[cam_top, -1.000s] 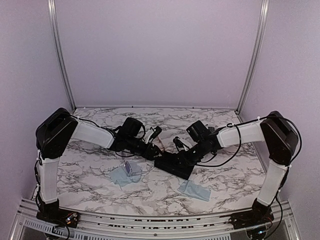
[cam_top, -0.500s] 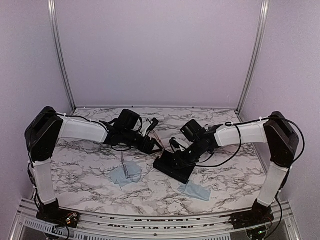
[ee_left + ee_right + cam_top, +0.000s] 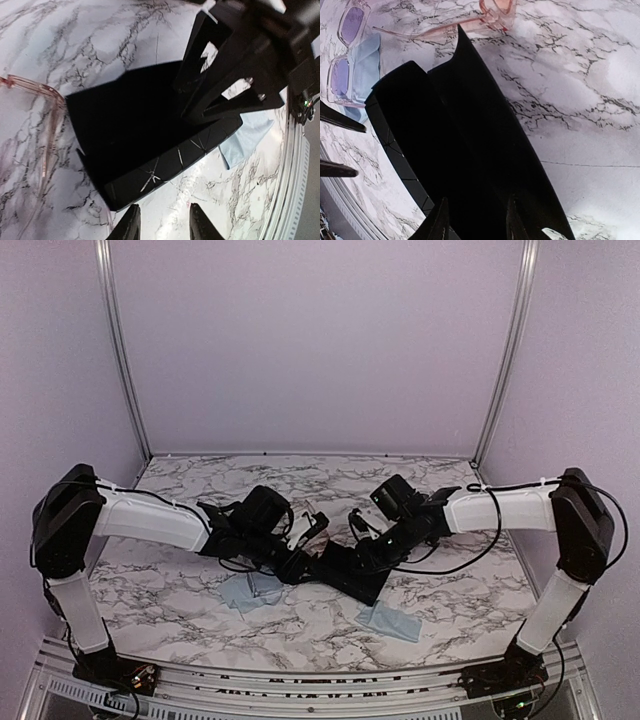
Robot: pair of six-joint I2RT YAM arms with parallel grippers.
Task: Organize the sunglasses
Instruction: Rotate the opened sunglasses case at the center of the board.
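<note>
A pair of sunglasses with a translucent pink frame point(image 3: 495, 15) lies on the marble just beyond the black case point(image 3: 460, 150); it also shows as the pink sunglasses point(image 3: 35, 86) at the left. A second pair, the clear-framed sunglasses with lilac lenses point(image 3: 340, 80), rests on a pale blue cloth point(image 3: 367, 62). My right gripper point(image 3: 477, 222) straddles a raised fold of the case, closing on it. My left gripper point(image 3: 167, 227) hovers low over bare marble at the near edge of the black case point(image 3: 130, 135), open and holding nothing.
The black case point(image 3: 350, 578) lies open mid-table between my left gripper point(image 3: 305, 558) and my right gripper point(image 3: 368, 552). A second blue cloth point(image 3: 390, 622) lies near the front edge, right of centre. Purple walls enclose the table on three sides.
My left arm has swung forward and down from behind the pink sunglasses to the case's near edge, and its jaws have narrowed. The right arm has barely moved.
</note>
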